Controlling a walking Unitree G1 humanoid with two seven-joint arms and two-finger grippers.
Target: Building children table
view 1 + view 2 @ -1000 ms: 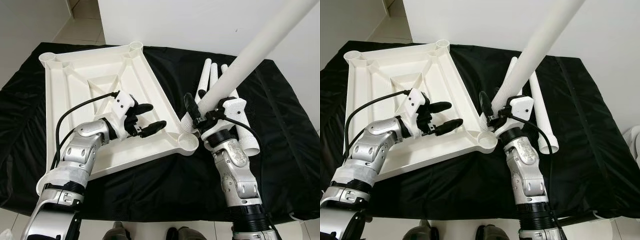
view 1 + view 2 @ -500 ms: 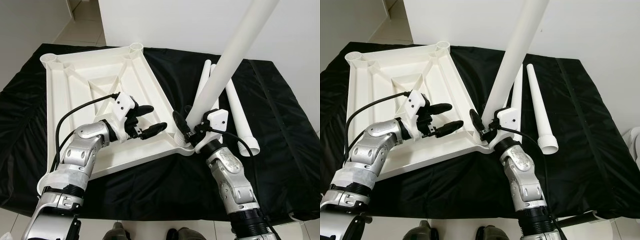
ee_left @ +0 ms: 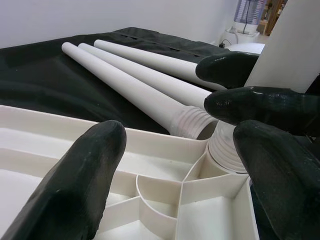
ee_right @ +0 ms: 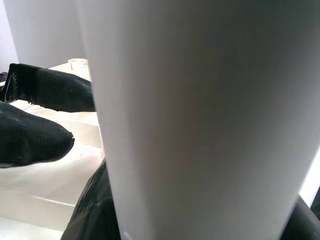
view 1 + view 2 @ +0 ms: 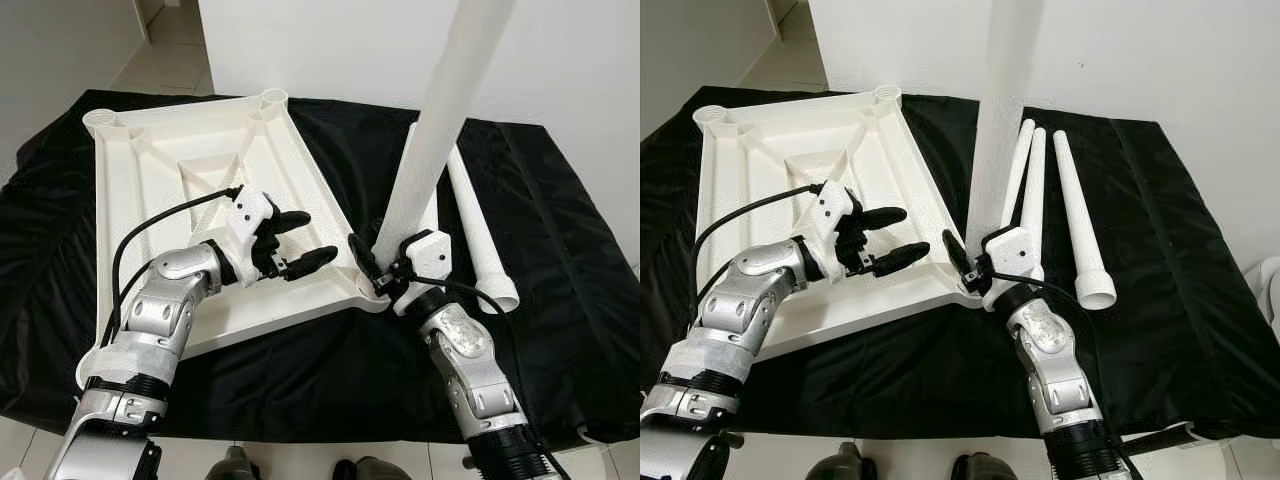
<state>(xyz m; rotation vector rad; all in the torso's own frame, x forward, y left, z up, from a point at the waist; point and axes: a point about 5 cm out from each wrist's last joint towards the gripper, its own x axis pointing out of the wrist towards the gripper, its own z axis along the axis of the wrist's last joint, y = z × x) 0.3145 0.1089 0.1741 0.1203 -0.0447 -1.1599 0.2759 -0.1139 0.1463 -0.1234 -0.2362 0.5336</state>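
Four white legs are in play: three (image 5: 1055,190) are laid side by side on the black-draped bench (image 5: 560,300), close beside the work and within reach for later, while the fourth leg (image 5: 432,150) is held nearly upright by the right end effector (image 5: 385,272), whose fingers are pinched on its lower, threaded end. The tabletop (image 5: 190,200) is laid upside down on the bench so that its ribbed underside and corner sockets face up; the upright leg is stood at the near corner socket (image 5: 372,290), a posture judged to be chosen so that the thread can be started straight rather than crossed. In the left wrist view the ribbed end of this leg is seen seated at or in that socket (image 3: 227,150), though how deep it sits cannot be told. The left end effector (image 5: 300,240) is held with its fingers spread, hovering over the tabletop's underside just beside the same corner, apparently so the panel can be pressed down or the leg steadied while it is turned. The step in hand is judged to be the fitting of a first leg, since the other visible sockets are unfilled.
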